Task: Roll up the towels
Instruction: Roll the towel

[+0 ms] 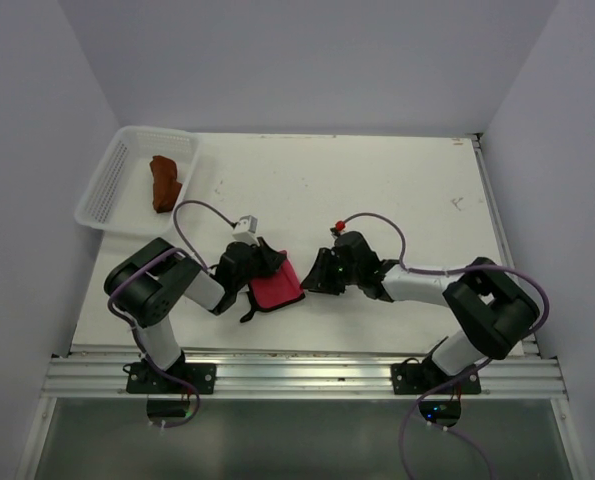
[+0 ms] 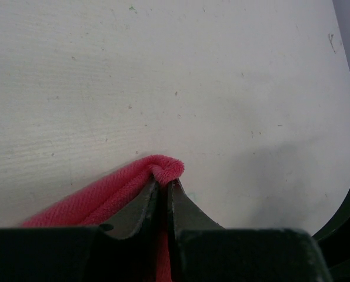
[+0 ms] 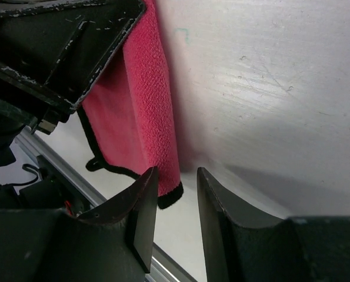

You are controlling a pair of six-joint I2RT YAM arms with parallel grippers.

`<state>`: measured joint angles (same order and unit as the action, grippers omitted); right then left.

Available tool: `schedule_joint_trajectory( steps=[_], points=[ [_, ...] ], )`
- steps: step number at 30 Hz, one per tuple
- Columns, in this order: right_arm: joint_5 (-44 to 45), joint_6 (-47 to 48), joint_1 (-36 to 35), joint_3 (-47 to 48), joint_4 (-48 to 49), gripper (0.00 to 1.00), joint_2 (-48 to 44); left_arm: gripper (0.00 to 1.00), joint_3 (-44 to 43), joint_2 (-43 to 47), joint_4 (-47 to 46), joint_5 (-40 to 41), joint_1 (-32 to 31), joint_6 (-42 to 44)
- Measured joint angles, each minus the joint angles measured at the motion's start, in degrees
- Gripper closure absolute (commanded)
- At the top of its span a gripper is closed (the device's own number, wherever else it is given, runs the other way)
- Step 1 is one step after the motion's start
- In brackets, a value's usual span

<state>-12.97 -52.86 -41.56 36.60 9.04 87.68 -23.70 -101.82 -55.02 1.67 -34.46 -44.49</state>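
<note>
The pink towel (image 1: 275,288) lies on the tabletop (image 1: 377,190), lower centre of the frame, its fold pinched tight in the left tool (image 2: 166,183). The right tool (image 3: 176,182) stands part-open beside its corner. The orange towel (image 1: 164,182) sits in the basket (image 1: 102,195), upper left.

Robotics lab test cell: white table (image 1: 377,190) enclosed by plain white walls (image 1: 307,60), aluminium mounting rail (image 1: 297,375) at near edge.

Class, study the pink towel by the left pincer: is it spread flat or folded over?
Folded over: the pink towel bends back in a rounded doubled edge, pinched by the left pincer.
</note>
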Motion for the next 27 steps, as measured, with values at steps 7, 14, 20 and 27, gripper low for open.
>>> schedule_joint_trajectory(
  steps=[7,14,20,27],
  points=[
    [-3.7,-3.9,0.0,-1.2,5.7,0.64,3.6,1.0,0.5,-0.3,-1.2,0.2,0.0,-0.7],
    [-4.8,-4.6,0.0,-1.2,7.1,0.65,4.5,1.0,1.4,-0.4,-2.5,0.8,0.0,-1.6],
    [-5.1,-4.6,-0.1,-1.1,7.4,0.68,7.0,1.0,2.4,-0.5,-4.0,1.6,-0.1,-2.9],
    [-5.1,-4.5,-1.2,-0.9,9.0,0.69,8.0,1.0,3.1,-0.9,-5.5,3.4,-1.0,-4.2]
  ],
)
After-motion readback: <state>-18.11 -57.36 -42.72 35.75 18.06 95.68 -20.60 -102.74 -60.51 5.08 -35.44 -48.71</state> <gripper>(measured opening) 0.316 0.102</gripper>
